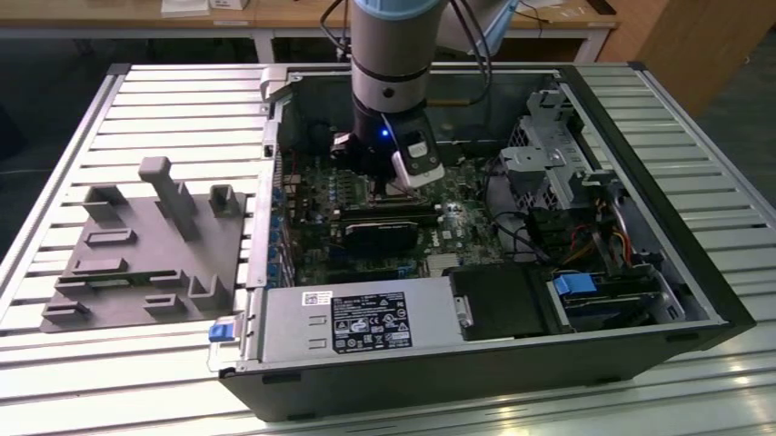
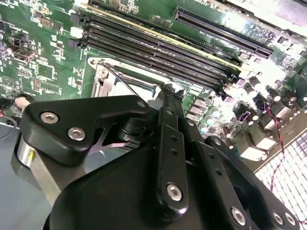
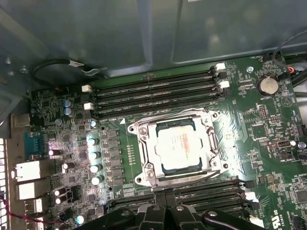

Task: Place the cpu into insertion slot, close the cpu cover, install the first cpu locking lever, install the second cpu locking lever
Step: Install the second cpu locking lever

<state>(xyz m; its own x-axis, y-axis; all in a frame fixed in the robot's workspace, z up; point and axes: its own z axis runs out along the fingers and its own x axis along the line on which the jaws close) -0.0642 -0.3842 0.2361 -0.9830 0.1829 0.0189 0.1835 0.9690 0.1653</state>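
First wrist view: cpu seated (cpu cover down).

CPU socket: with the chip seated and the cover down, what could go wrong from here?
1. The gripper sits low beside the cover, close to the memory slots; a sideways slip might scrape them.
2. Small capacitors stand near the socket and could be knocked.
3. The cpu looks seated, but any tilt may stress the contacts under clamping.

A slatted metal table carries an open computer case and a grey fixture block beside it.
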